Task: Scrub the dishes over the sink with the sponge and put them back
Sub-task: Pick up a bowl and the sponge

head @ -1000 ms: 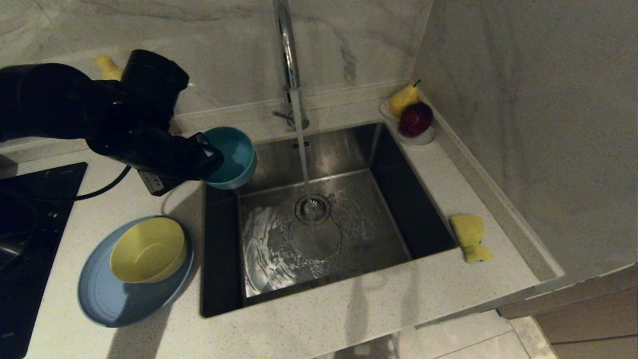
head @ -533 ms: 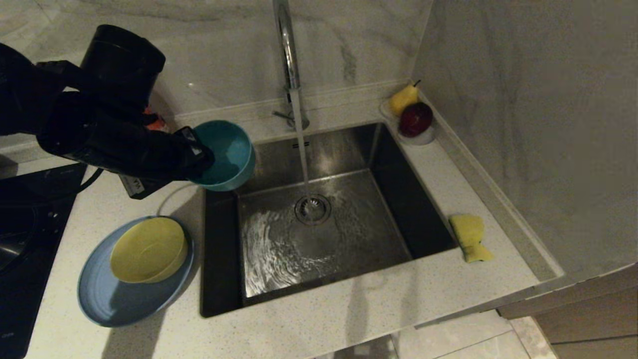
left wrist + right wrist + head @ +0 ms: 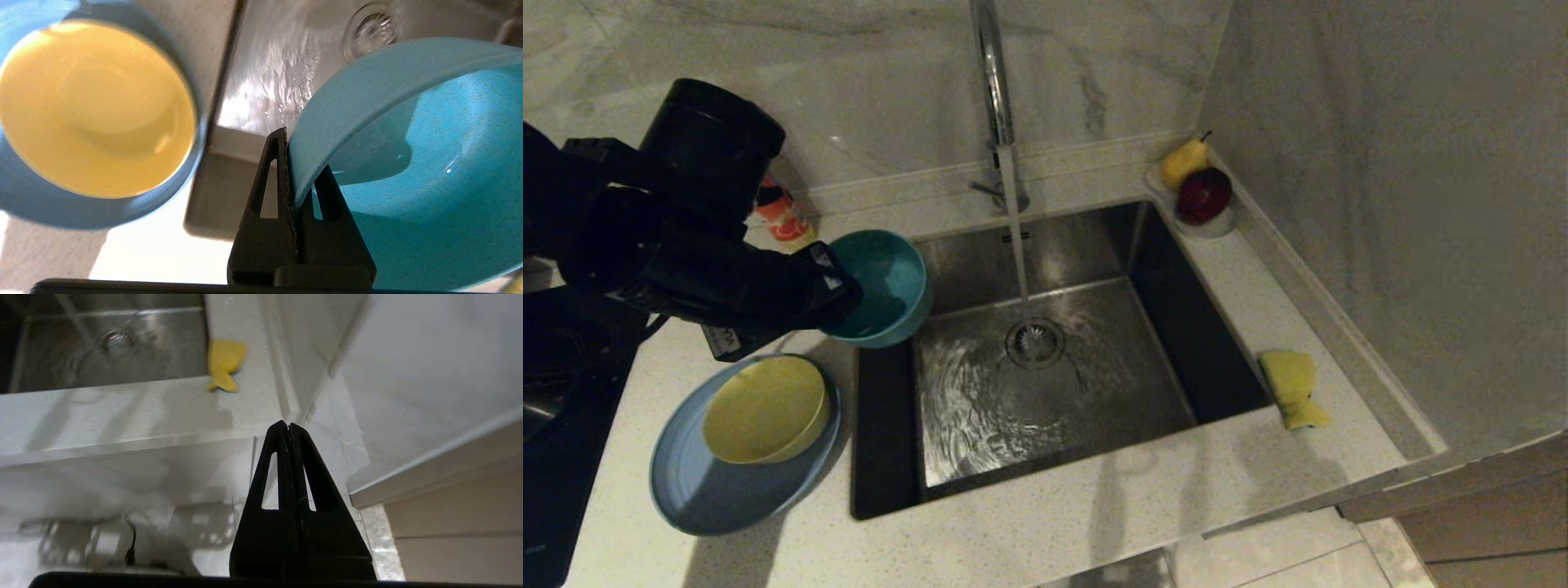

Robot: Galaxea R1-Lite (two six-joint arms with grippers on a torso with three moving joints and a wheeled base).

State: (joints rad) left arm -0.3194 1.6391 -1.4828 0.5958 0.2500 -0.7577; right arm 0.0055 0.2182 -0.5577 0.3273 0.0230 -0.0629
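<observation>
Plainly, we had the left gripper (image 3: 291, 163) clamped on the rim of the teal bowl (image 3: 882, 286), one finger inside the wall and one outside, holding it over the far-left corner of the sink (image 3: 1217, 327) with its mouth tipped towards the basin. A little water lay pooled in the bowl's bottom. The faucet (image 3: 992, 90) was running, its stream falling onto the drain strainer (image 3: 1035, 341), well apart from the bowl.

The yellow bowl (image 3: 765, 408) sat inside the periwinkle plate (image 3: 686, 490) on the counter to the left of the sink. The sponge (image 3: 1293, 388) lay on the counter by the sink's right edge, untouched. Our right gripper (image 3: 289, 426) was pressed fully shut on nothing, out in front of the counter's front edge, with the sponge ahead of it.

We judged the bowl light and stiff, matte plastic that would not crack in a firm pinch, yet wet and so inclined to pivot in a single rim grip once scrubbing pressure came on; a deeper bite on the rim seemed wise. The sponge we took for soft and compressible, best seized across its narrow waist. It looked crumpled, though we could not tell which face carried the scouring layer.
</observation>
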